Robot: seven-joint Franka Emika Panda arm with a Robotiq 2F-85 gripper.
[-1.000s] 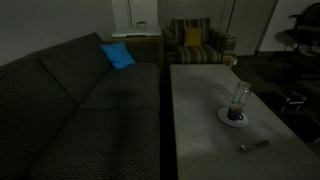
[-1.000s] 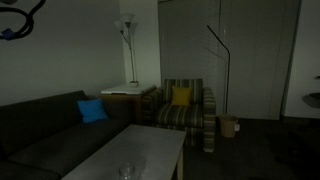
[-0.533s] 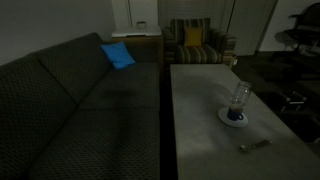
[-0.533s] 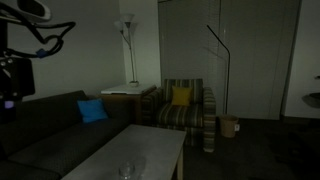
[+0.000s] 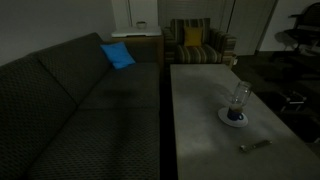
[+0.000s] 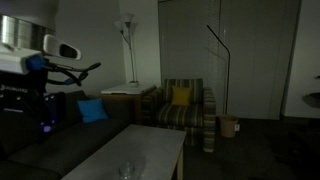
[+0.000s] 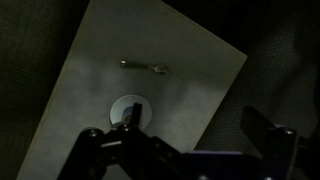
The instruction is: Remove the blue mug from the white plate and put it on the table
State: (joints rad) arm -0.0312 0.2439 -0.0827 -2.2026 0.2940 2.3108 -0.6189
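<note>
one risk stands out: the gripper (image 7: 181, 137), jaws spread wide and empty, hangs well above the table (image 5: 198, 105), and an off-centre descent could tip the blue mug (image 5: 238, 99) or drag the white plate (image 5: 226, 119) toward the thin grey stick (image 5: 255, 146). the mug stands upright on the plate, axis vertical, mouth up; whether it has a handle is too dim to tell.

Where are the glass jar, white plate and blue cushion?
glass jar (image 5: 239, 97), in an exterior view, on its glassy upper part
white plate (image 5: 223, 116), in an exterior view, on its bare rim
blue cushion (image 5: 117, 55), in an exterior view, on its middle
</note>
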